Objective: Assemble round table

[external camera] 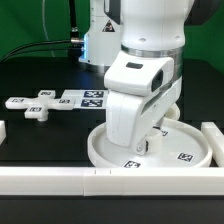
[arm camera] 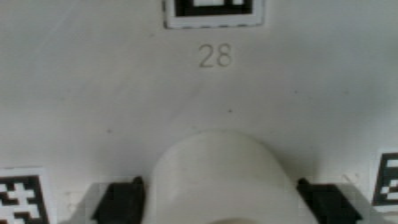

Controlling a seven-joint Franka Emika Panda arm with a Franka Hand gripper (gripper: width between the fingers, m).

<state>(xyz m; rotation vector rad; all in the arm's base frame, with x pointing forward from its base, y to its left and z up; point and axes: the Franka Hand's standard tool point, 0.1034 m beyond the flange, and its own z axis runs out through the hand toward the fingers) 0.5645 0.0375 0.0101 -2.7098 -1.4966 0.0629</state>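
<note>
While gripping the short leg [arm camera: 217, 172] between closed end effector [external camera: 150, 140] fingers, hovers straight above the round disc [external camera: 190, 150], leg-to-disc contact unclear; cross-shaped foot [external camera: 38, 106] well apart on the worktop [external camera: 40, 70]

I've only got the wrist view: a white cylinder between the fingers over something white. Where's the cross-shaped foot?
Observer: The cross-shaped foot lies on the black table toward the exterior view's left, apart from the round disc.
Operator: What's around the disc?
Observer: A row of white border blocks runs along the near edge, close to its rim.
Operator: And the gripper?
Observer: The gripper, holding the leg, is low over roughly the disc's middle.
</note>
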